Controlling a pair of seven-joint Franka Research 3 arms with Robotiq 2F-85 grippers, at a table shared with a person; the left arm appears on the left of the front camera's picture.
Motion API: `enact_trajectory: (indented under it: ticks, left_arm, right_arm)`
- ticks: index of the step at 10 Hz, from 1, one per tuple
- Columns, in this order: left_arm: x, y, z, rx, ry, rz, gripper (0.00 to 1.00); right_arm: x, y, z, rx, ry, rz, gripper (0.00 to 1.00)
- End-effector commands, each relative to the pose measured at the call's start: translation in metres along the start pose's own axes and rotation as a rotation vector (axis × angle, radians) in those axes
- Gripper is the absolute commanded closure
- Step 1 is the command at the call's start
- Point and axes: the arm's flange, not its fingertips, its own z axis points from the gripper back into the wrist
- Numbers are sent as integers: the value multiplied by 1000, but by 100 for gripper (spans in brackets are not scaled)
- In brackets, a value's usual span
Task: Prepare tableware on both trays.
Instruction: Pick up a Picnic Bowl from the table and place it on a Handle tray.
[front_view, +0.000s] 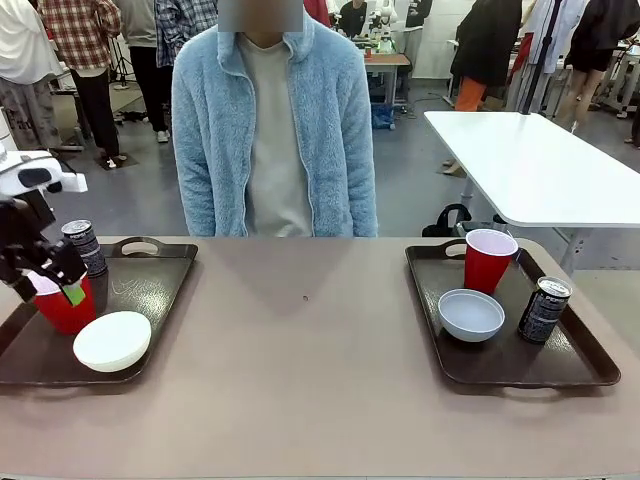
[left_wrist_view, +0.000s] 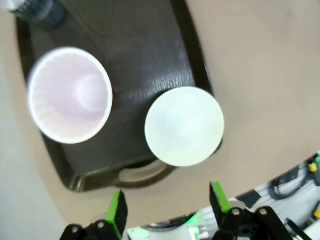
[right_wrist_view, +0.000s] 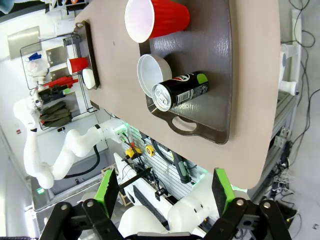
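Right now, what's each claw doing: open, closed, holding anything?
Left claw: open, empty, above the red cup on the left tray.
Right claw: open, empty.

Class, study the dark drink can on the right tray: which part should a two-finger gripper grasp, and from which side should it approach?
Grip the can round its mid-body, probably coming from above or its outer right side. It stands upright and slim; the grey bowl crowds its left and the red cup stands behind.
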Motion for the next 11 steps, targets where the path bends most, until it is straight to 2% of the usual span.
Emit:
enact_trajectory:
  ticks: [1,2,4,11]
  left_arm:
    - [0,2,26,53,-29,-18,11]
    - [3,4,35,58,-36,-7,0]
    - [-1,-1,33,25,-38,-13,0]
    - [-1,-1,33,25,-38,-13,0]
  right_arm:
    - [-2,2,-1,-7,14,-15,2]
    - [-2,2,-1,-7,14,-15,2]
    - [-2,2,-1,-7,14,-15,2]
    - [-2,2,-1,-7,14,-15,2]
